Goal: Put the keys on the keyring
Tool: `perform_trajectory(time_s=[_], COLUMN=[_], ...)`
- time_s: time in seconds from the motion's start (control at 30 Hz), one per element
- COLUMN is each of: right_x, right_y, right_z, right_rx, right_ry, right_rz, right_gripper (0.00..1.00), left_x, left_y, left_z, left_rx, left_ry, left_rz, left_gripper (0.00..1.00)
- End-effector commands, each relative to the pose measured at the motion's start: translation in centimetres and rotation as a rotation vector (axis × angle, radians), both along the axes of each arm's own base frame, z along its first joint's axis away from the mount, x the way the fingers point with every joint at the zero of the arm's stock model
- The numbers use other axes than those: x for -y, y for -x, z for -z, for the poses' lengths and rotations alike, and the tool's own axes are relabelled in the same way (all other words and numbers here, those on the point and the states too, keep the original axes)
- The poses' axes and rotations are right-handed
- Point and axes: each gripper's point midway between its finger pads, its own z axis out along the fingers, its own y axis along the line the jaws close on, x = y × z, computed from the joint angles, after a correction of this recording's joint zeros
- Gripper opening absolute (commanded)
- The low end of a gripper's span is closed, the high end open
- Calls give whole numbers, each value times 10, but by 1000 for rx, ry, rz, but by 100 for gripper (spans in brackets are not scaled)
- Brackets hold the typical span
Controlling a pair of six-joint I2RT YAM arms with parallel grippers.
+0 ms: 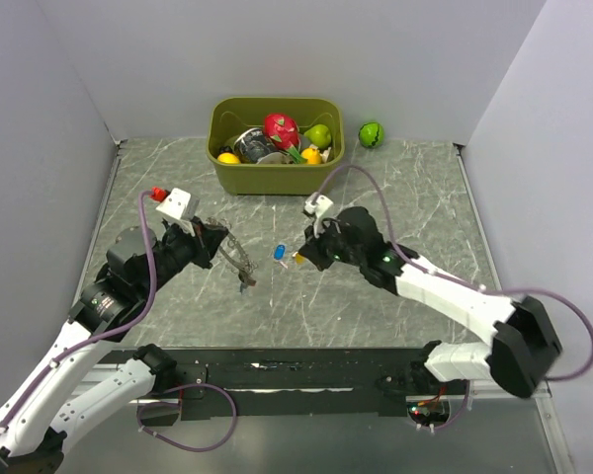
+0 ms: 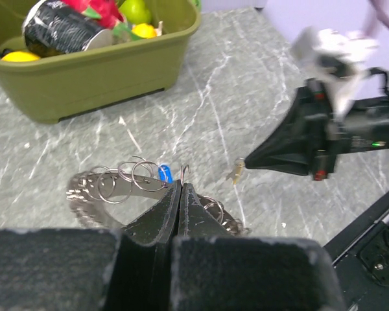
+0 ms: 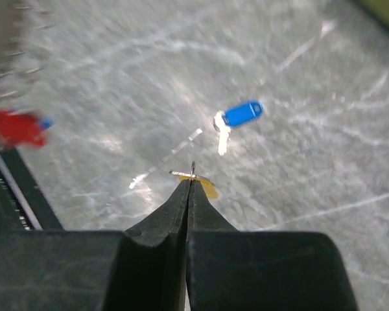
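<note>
My left gripper (image 1: 220, 244) is shut on the keyring (image 1: 235, 259), a dark beaded ring with several small wire loops, held high over the table. In the left wrist view the jaws (image 2: 180, 185) pinch its rim (image 2: 110, 188). A dark key seems to hang at its lower end (image 1: 244, 280). My right gripper (image 1: 302, 257) is shut on the yellow key (image 3: 206, 187), its jaws pressed together at the tip (image 3: 190, 182). That key also shows in the left wrist view (image 2: 236, 172). The blue key (image 1: 279, 253) lies on the table between the grippers (image 3: 241, 113). A red blur (image 3: 16, 127) cannot be identified.
An olive bin (image 1: 277, 180) with toy fruits and a can stands at the back centre, and shows in the left wrist view (image 2: 84, 74). A green ball (image 1: 372, 133) lies to its right. Grey walls close in three sides of the marble table.
</note>
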Motion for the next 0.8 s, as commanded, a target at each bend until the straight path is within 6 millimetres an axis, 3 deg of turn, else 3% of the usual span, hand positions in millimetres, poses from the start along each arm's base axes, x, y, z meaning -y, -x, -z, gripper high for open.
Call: perform_trajectory(time_s=[0.0,0.17,0.4,0.67,0.77], right_x=[-4,3,21,33,35], right_y=[14,37,46,50,52], right_z=[-51,-76,-94,-107,-112], right_rx=[165,227,297,335,349], right_ry=[-150,-202,-228,-249,-258], right_rz=[-109,-187,-160,-140,-142], right_gripper=[0,0,0,0,0], left_x=[11,27,52,53,52], left_y=[-1,0,2,2,2], left_z=[-33,-43,-32,-25,-30], left_rx=[110,185,196,199,231], left_ry=[68,124,86,89,100], left_rz=[53,132,271,275,272], left_gripper=[1,1,1,1,1])
